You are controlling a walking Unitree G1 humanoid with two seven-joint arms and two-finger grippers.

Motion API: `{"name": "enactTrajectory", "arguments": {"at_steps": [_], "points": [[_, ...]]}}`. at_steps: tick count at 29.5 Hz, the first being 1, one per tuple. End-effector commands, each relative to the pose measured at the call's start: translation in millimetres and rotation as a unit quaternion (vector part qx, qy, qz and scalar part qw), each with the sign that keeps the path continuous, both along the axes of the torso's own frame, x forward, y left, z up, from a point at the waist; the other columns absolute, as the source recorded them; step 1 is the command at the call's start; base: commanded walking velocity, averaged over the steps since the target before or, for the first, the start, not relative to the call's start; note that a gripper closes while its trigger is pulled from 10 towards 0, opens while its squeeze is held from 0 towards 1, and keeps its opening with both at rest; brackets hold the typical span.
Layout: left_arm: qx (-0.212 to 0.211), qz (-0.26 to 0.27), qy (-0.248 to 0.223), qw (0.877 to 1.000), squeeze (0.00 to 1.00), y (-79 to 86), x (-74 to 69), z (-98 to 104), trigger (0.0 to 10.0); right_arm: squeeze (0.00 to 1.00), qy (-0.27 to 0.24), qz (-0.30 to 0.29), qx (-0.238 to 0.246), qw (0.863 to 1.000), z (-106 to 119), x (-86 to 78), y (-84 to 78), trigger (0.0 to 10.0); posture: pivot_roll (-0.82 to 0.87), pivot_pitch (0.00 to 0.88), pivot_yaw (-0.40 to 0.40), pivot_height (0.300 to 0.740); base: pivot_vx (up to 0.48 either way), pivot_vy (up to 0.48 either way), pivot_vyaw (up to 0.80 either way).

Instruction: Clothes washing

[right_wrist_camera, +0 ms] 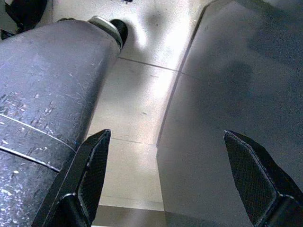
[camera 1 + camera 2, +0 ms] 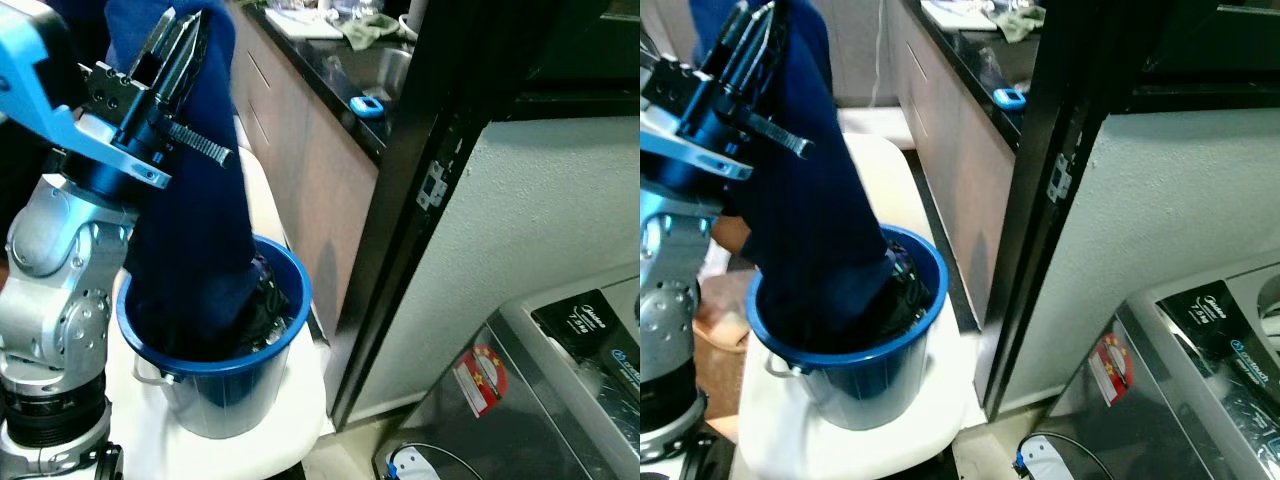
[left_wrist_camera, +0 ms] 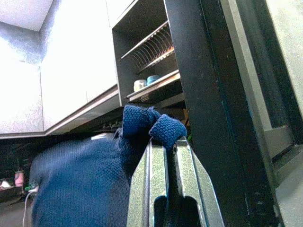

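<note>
My left gripper [image 2: 185,35] is raised high above a blue bucket [image 2: 285,335] and is shut on a navy knitted garment [image 2: 200,220]. The garment hangs from the fingers down into the bucket, where more dark clothes [image 2: 268,295] lie. In the left wrist view the navy garment [image 3: 142,127] bunches over the closed fingertips [image 3: 163,151]. The bucket stands on a white stool [image 2: 890,440]. A grey washing machine [image 2: 1200,360] shows at the lower right. My right gripper [image 1: 177,170] hangs open over a tiled floor [image 1: 142,99].
A black door frame [image 2: 420,200] stands just right of the bucket. Behind it runs a dark kitchen counter [image 2: 340,60] with a sink, a cloth and a small blue object [image 2: 366,105]. A white plug and cable [image 2: 1045,455] lie on the floor by the machine.
</note>
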State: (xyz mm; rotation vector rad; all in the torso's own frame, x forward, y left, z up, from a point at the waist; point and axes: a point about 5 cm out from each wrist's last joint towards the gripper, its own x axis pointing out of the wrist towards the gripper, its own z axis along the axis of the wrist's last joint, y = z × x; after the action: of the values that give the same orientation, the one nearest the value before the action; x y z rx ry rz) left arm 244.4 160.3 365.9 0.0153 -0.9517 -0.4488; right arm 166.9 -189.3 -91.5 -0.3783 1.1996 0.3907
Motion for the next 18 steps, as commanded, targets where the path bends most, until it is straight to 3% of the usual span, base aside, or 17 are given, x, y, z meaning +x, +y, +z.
{"name": "enactTrajectory", "arguments": {"at_steps": [1, 6, 11, 15, 16, 18], "points": [[-0.010, -0.018, -0.008, 1.000, 0.00, -4.4, -2.8, 5, 0.0, 0.00, 0.011, -0.004, -0.002, 1.000, -3, -6.5, 1.4, 10.0, 0.25, 0.000, -0.097, 0.740, 0.000, 0.000, 0.00], [-0.015, -0.019, 0.027, 0.999, 0.00, -0.4, 5.0, -4, 0.0, 0.00, 0.018, 0.004, -0.003, 1.000, -5, -10.1, 5.8, 10.0, 0.26, 0.000, -0.096, 0.740, 0.000, 0.000, 0.00], [-0.016, 0.007, 0.075, 0.997, 0.00, 16.1, 12.6, -30, 0.0, 0.00, 0.016, 0.008, -0.004, 1.000, -5, -8.8, 11.4, 10.0, 0.27, 0.000, -0.102, 0.740, 0.000, 0.000, 0.00], [-0.012, 0.027, 0.108, 0.994, 0.00, 15.0, 21.0, -39, 0.0, 0.00, 0.013, 0.015, -0.006, 1.000, -5, -7.7, 16.7, 10.0, 0.28, 0.000, -0.097, 0.740, 0.000, 0.000, 0.00], [-0.007, 0.026, 0.121, 0.992, 0.00, 8.0, 22.8, -44, 10.0, 0.00, 0.012, 0.014, -0.006, 1.000, -6, -8.0, 18.0, 10.0, 0.29, 0.000, -0.091, 0.740, 0.000, 0.000, 0.00], [-0.005, 0.025, 0.130, 0.991, 0.00, 2.9, 23.6, -46, 10.0, 0.00, 0.012, 0.013, -0.006, 1.000, -6, -8.3, 18.8, 10.0, 0.29, 0.000, -0.091, 0.740, 0.000, 0.000, 0.00]]}}
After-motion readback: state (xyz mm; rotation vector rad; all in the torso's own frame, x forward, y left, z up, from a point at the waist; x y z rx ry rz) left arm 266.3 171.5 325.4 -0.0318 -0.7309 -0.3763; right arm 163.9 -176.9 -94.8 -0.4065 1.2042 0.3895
